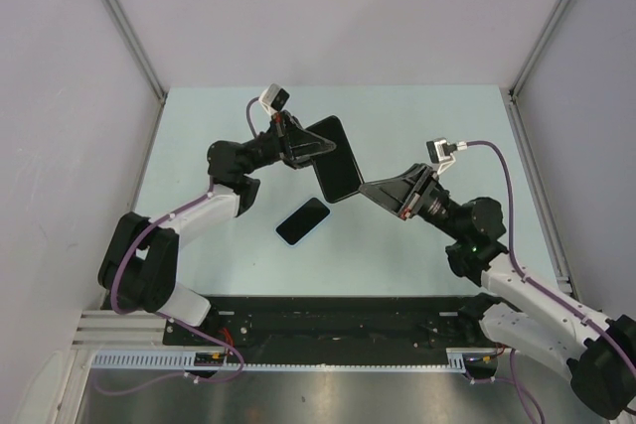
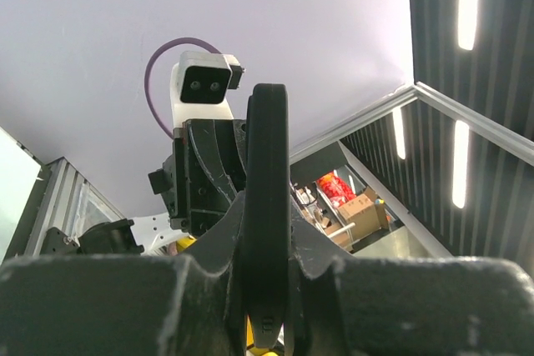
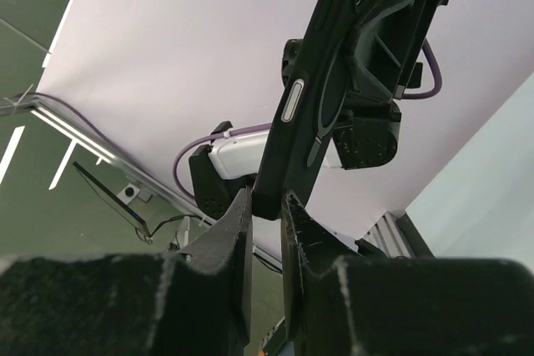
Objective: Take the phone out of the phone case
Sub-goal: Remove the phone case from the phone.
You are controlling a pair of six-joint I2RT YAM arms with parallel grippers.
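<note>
Right gripper (image 3: pixel 265 221) pinches the lower corner of the phone case (image 1: pixel 336 158); the left gripper (image 1: pixel 298 146) clamps its opposite edge, holding it above the table (image 1: pixel 447 116). Beneath lies another phone (image 1: pixel 302 220). Taking the phone out of the case is still left, with bare table either side.

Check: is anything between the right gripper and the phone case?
Nothing visible stands between them. The right gripper pinches the phone case at its lower corner, and the left gripper clamps its opposite edge.
</note>
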